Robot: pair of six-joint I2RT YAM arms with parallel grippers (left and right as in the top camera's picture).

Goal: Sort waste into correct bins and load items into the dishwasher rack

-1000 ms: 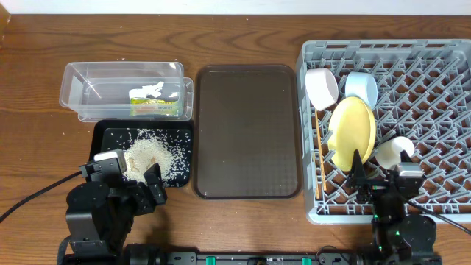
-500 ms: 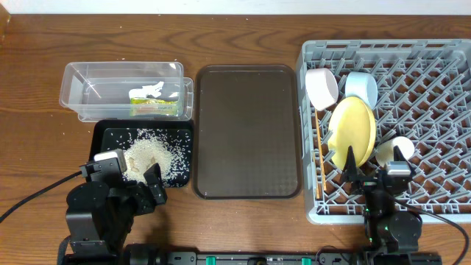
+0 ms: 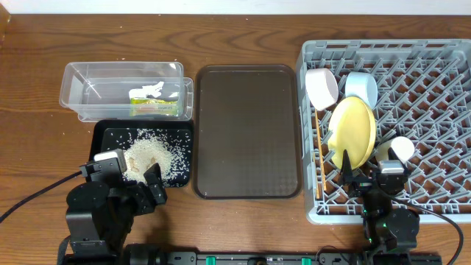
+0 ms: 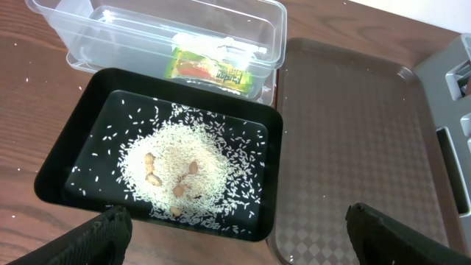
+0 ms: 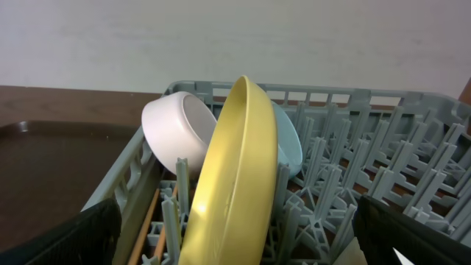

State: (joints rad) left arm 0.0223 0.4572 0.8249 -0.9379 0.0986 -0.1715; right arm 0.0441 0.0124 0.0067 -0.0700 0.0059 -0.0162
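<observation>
Looks done: rice (image 4: 184, 173) in tray (image 4: 66, 158), plate (image 5: 235, 169) in rack (image 5: 346, 99); left gripper (image 4: 243, 243), right gripper (image 5: 235, 235) released; only parking remains

Brown tray (image 3: 246, 132) on wooden table (image 3: 33, 140)

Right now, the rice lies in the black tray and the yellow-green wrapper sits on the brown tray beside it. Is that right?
Not quite. The rice does lie in the black tray, but the yellow-green wrapper sits in the clear tub behind it, not on the brown tray. The left wrist view shows this plainly.
</observation>
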